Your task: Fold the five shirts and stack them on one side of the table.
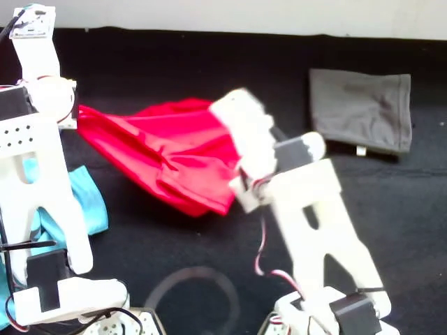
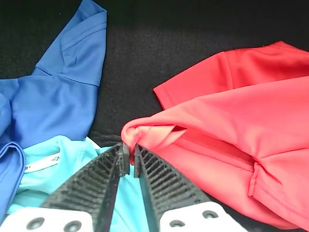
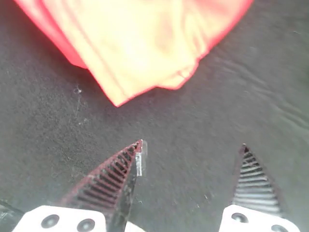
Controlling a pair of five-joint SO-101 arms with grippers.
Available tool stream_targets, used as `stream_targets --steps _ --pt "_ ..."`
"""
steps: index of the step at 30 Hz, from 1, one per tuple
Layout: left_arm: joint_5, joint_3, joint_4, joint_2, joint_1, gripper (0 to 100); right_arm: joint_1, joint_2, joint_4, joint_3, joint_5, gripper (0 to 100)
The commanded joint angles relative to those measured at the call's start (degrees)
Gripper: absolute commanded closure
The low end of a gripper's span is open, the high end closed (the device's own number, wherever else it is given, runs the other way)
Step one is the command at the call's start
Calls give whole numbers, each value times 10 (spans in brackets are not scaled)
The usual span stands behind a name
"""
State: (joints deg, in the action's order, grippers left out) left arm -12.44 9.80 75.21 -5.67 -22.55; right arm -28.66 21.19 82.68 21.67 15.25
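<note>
- Left gripper [image 2: 130,152]: jaws pressed together on a bunched fold at the edge of the red shirt [image 2: 231,111], with the cloth pinched between the ribbed faces
- Right gripper [image 3: 192,147]: jaws spread wide with nothing between them; it hangs over bare table just off a corner of the red shirt [image 3: 140,38], clear of the cloth
- Red shirt [image 1: 167,146]: lies rumpled and partly folded on the black table [image 1: 174,63], drawn out to a point at the end the left gripper holds
- Turquoise shirt [image 2: 63,166]: just beside the gripped end of the red shirt and under the left gripper; whether it touches the red cloth cannot be confirmed
- Blue shirt [image 2: 53,96]: overlaps the turquoise shirt on its side away from the red shirt; a strip of bare table separates it from the red shirt
- Grey shirt [image 1: 360,108]: folded flat, well apart from the red shirt, off the end opposite the gripped one
</note>
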Motion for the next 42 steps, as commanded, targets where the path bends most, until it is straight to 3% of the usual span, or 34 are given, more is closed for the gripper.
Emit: stream_targets --steps 1,4,9,14,16,20,21,22,35,40,42 --pt "-4 5 -12 -19 -6 991 -48 14 -85 72 1 635" --pt "-4 4 -12 -19 -6 991 -72 11 -155 116 -34 575" --pt "-4 6 -12 -24 -6 991 -71 -87 -225 132 -47 577" --pt "-4 6 -11 -24 -7 991 -58 -204 -241 45 -47 585" --pt "-4 3 -9 -24 -6 991 -42 -234 -238 0 -47 655" --pt "-4 1 -8 -24 -5 991 -3 -261 -205 -95 -47 984" --pt "-4 3 -8 -24 -5 991 7 -261 -198 -116 -47 995" --pt "-3 5 -8 -24 -4 991 16 -261 -189 -134 -47 962" --pt "-4 87 -8 -95 116 991 127 -261 -11 -433 -43 992" --pt "-5 80 -8 -131 138 991 81 -264 46 -406 -43 983" --pt "-5 60 -9 -131 135 991 45 -264 47 -357 -45 922"
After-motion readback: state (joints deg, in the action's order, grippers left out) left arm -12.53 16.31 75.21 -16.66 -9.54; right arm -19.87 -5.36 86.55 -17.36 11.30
